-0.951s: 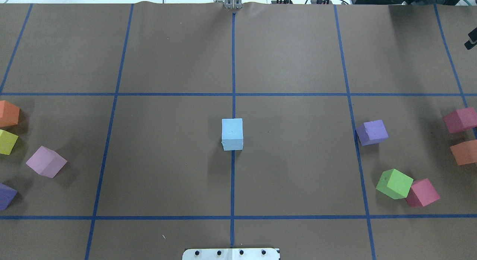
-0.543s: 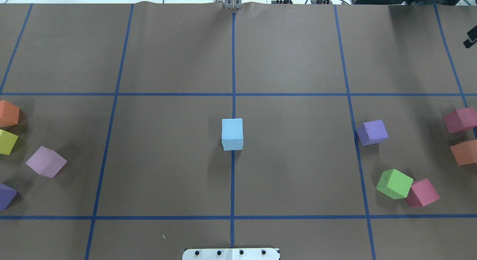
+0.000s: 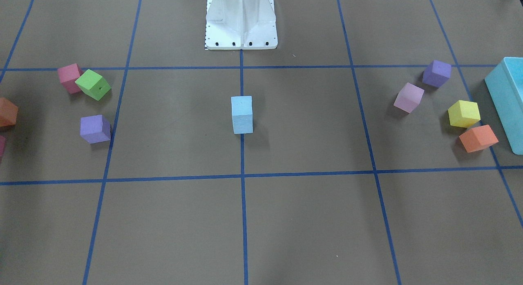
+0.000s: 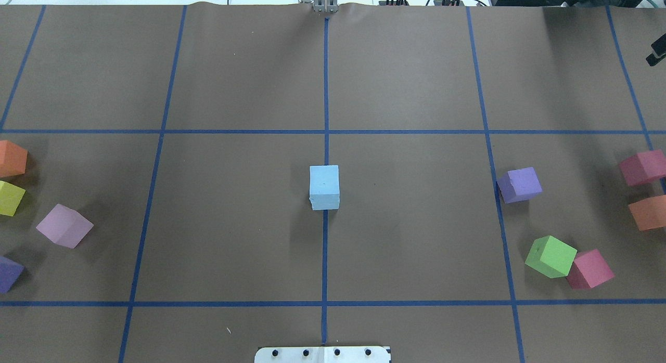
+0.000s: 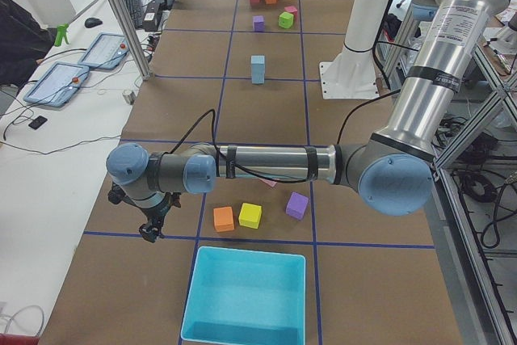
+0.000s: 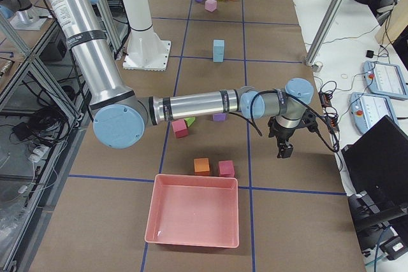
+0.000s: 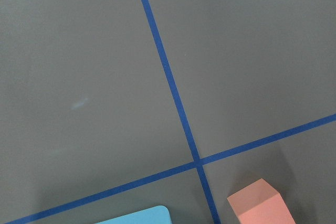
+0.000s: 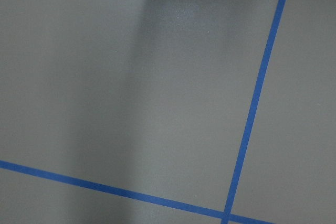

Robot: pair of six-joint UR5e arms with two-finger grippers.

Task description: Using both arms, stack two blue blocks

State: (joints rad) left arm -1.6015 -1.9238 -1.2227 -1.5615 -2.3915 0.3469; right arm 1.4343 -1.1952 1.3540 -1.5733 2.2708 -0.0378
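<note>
Your two blue blocks stand one on top of the other at the middle of the desk, right on the centre blue tape line. The stack is upright, its edges are close to flush, and nothing is touching it.

Look to the side views for the arms. The left arm lies low across its end of the desk, well apart from the stack. The left end effector points down by the desk's outer edge, just beyond the orange cube, and from here you cannot tell whether it is released or clenched. Its wrist camera gives you bare desk, a tape crossing, that orange cube and a rounded corner of the turquoise box.

The right arm is stretched out the same way at the other end. The right end effector hangs over open desk near the pink tray, and again you cannot tell its state. Its wrist camera shows only desk and tape.

As for writing, there is a printed label on the left arm's upright tube, too small to read, and the blocks show no markings
</note>
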